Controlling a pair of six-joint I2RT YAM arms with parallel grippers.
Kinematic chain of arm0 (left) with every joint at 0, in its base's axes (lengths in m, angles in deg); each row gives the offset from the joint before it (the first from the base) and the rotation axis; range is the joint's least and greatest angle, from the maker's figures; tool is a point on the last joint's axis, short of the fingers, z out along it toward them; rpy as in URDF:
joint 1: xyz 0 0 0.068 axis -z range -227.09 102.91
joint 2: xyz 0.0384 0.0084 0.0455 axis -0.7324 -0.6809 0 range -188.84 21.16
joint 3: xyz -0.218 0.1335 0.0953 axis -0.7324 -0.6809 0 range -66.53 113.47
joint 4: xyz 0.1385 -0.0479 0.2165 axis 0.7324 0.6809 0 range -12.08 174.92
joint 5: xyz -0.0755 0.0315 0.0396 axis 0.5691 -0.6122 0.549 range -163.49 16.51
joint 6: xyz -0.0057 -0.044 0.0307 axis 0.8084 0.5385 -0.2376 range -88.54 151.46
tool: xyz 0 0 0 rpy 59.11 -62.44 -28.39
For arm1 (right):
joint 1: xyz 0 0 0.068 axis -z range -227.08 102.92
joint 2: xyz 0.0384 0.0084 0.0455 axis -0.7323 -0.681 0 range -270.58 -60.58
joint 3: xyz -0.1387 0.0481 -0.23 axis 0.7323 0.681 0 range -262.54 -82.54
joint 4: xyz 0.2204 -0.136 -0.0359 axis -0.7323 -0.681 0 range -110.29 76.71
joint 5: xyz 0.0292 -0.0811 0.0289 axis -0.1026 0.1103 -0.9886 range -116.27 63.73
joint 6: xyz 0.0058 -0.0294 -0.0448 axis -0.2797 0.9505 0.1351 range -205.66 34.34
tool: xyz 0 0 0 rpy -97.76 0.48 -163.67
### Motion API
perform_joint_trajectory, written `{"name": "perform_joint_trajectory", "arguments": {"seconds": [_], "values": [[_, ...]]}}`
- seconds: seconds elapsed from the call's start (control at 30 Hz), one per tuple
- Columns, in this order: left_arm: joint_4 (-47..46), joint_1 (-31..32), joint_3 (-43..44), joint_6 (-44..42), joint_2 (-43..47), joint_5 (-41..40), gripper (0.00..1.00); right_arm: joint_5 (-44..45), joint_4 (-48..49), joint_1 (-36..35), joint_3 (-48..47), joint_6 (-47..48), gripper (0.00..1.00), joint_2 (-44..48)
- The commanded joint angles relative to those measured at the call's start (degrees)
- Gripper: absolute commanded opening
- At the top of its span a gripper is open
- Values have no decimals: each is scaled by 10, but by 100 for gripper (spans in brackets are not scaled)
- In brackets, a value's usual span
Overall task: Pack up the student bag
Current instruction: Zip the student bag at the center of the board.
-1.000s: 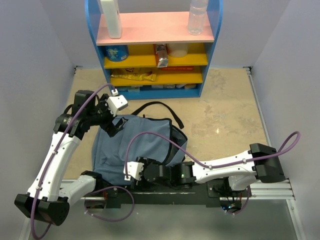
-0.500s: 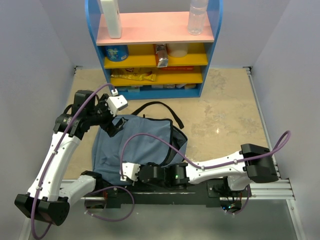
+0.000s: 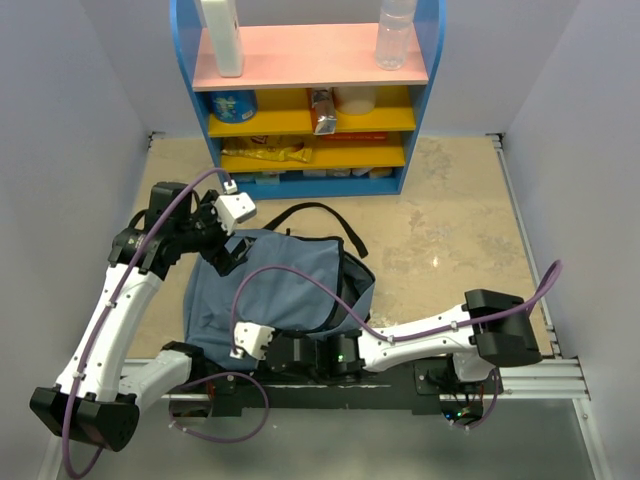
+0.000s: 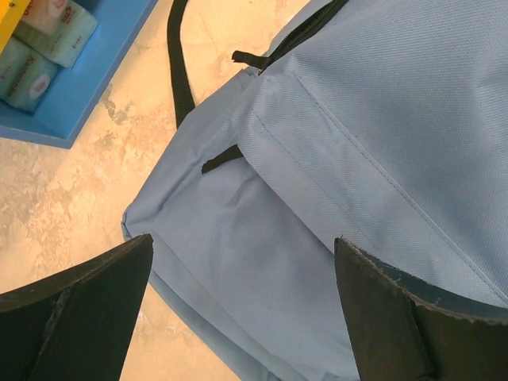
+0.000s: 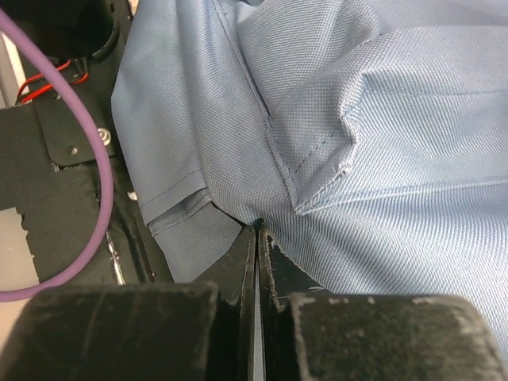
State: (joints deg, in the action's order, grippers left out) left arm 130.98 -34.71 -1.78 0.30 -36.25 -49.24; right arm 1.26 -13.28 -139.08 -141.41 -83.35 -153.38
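One slate-blue student bag lies slumped, black strap looped beside it.

One student bag, one blue shelf unit, one white bottle, one clear bottle.

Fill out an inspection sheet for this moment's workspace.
Surface: beige marbled table.
Job's things: student bag lying flat, black strap trailing behind it.
Clutter: nothing seen.
Grippers: left gripper open above the bag; right gripper shut at the bag's near edge, pinch unclear.
Cables: purple cable looped over the bag.
Surroundings: blue shelf unit holding bottles and packets; plain walls.
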Motion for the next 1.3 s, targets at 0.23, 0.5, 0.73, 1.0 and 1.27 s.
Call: {"name": "perform_joint_trajectory", "arguments": {"seconds": [0.23,0.5,0.73,1.0,1.27], "values": [[48,-5,19,-50,8,112,100,94,9,2,21,-94,0,142],[224,-3,72,-213,8,224,100,103,13,-1,90,-235,0,175],[217,154,37,-190,24,187,100,172,-38,-1,97,-315,0,191],[133,248,-47,-140,-2,115,100,231,-80,-1,97,-415,0,220],[42,353,-96,-53,19,53,100,234,-90,-1,132,-484,0,248]]}}
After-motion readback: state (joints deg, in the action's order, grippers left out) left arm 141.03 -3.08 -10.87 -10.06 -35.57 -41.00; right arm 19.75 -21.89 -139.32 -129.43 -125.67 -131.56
